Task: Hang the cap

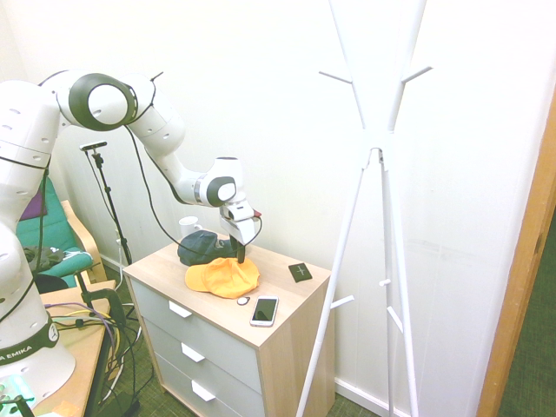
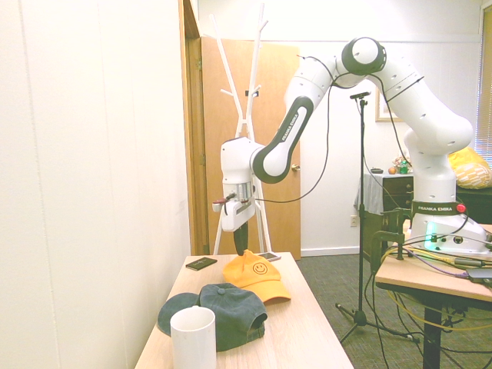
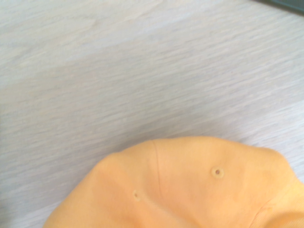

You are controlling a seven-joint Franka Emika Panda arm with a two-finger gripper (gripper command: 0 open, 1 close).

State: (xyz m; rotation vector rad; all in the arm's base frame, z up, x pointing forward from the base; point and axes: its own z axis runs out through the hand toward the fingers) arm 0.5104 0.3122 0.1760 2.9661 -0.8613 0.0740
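We'd tag this as an office or lab-type room: robot arm (image 2: 434, 131) clamped to a wooden desk (image 2: 453, 278), cables around it, grey carpet (image 2: 323, 286), drawer unit (image 1: 204, 326) near, white coat stand (image 2: 247, 123) and plain wood door (image 2: 280, 100) far.

So my dresser top (image 1: 278, 291) has the orange-yellow cap (image 1: 228, 278) mid-surface, right next to the dark blue-grey cap (image 2: 223, 311). I've also got a white mug (image 2: 193, 338) beside the dark one, plus a phone (image 1: 264, 311), a dark card (image 1: 300, 273) and a small round thing (image 1: 243, 301) near the phone.
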